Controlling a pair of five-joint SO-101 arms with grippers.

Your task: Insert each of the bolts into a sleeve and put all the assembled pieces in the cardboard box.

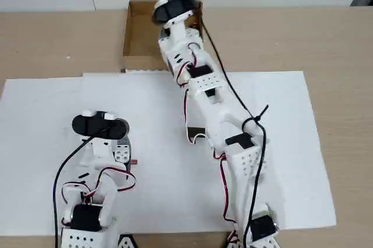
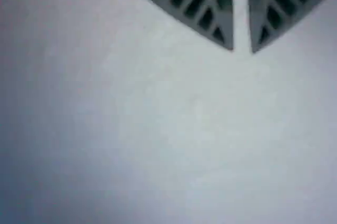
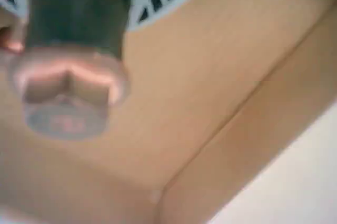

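My right arm stretches across the table to the cardboard box [image 1: 139, 34] at the back. In the right wrist view my right gripper [image 3: 79, 0] is shut on a dark sleeve [image 3: 79, 24] with a metallic bolt head [image 3: 66, 95] sticking out of its end. The piece hangs just above the box floor [image 3: 210, 77], near an inner wall [image 3: 274, 145]. My left arm sits at the front left of the high view. Its gripper [image 2: 242, 49] hovers close over the white paper [image 2: 158, 129], fingertips [image 2: 224, 34] nearly together with nothing between them.
A large white paper sheet [image 1: 46, 114] covers the middle of the wooden table [image 1: 338, 38]. The box stands just beyond the sheet's back edge. Cables run along the right arm [image 1: 233, 131].
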